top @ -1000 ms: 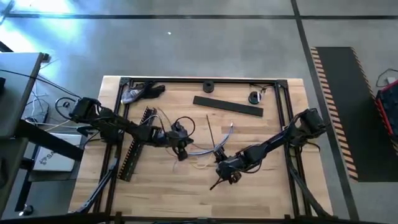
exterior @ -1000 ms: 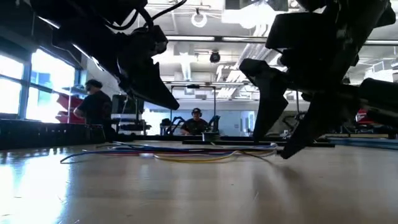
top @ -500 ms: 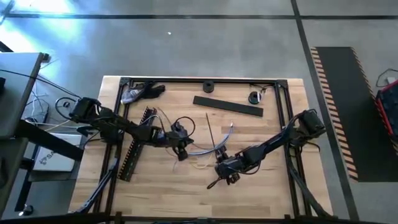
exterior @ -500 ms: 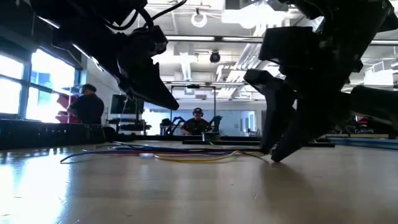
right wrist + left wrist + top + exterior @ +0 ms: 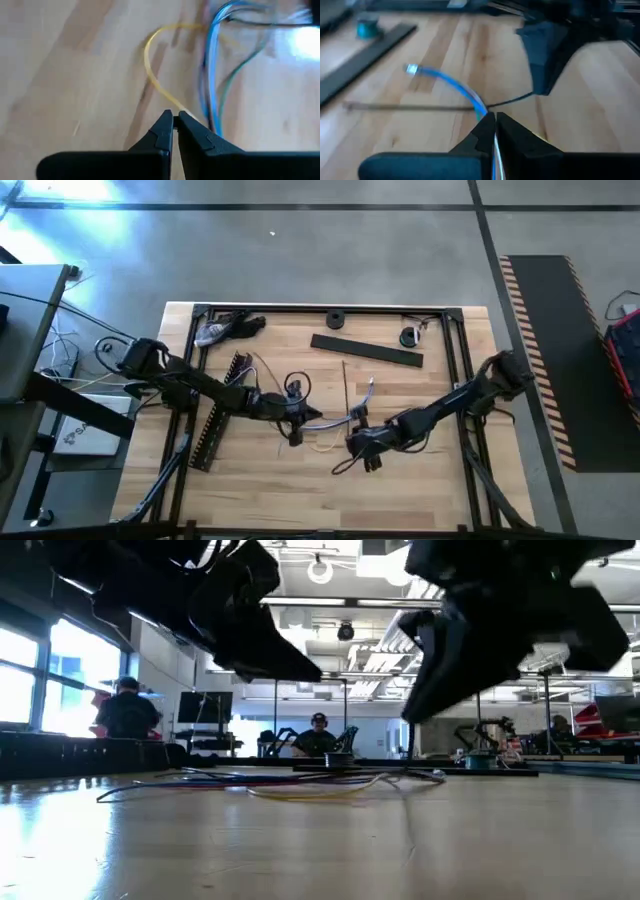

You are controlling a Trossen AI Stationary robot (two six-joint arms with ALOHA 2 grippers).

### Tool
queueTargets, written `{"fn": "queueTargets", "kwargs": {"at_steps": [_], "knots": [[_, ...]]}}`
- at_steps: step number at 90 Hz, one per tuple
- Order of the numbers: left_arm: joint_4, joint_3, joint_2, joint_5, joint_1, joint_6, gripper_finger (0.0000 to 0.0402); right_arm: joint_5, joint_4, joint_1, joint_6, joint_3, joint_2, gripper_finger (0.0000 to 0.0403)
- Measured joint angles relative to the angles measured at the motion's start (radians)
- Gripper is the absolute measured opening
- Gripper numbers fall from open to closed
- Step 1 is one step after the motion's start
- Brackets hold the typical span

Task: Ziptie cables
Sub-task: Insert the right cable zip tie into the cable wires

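left tool [image 5: 495,131]: fingers together, empty | right tool [image 5: 174,131]: fingers together, a thin dark strip held at the tips | cables [image 5: 335,420]: loose near the surface [image 5: 420,490] middle, between both tools, strips [image 5: 366,351] toward the far edge

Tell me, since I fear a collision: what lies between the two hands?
In the high view, only the cables on bare table separate the left hand from the right hand.
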Motion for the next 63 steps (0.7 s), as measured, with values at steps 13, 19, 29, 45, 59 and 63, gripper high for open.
{"fn": "queueTargets", "kwargs": {"at_steps": [13, 19, 29, 45, 59, 63], "knots": [[0.168, 0.015, 0.099, 0.000, -0.024, 0.089, 0.0055, -0.004, -0.010, -0.007, 0.057, 0.000, -0.033, 0.0001], [0.193, 0.046, 0.142, 0.002, -0.030, 0.105, 0.0078, -0.011, 0.007, -0.010, 0.086, 0.000, -0.045, 0.0001], [0.196, 0.112, 0.213, 0.027, -0.033, 0.114, 0.0114, -0.010, 0.026, -0.014, 0.148, 0.000, -0.060, 0.0000], [0.194, 0.203, 0.298, -0.007, -0.037, 0.103, 0.0139, -0.010, 0.027, -0.011, 0.234, 0.000, -0.087, 0.0000], [0.193, 0.253, 0.349, -0.045, -0.044, 0.100, 0.0140, 0.001, 0.015, 0.007, 0.254, 0.000, -0.113, 0.0000], [0.193, 0.266, 0.362, -0.043, -0.046, 0.099, 0.0140, 0.001, 0.007, 0.013, 0.261, 0.000, -0.118, 0.0000]]}}
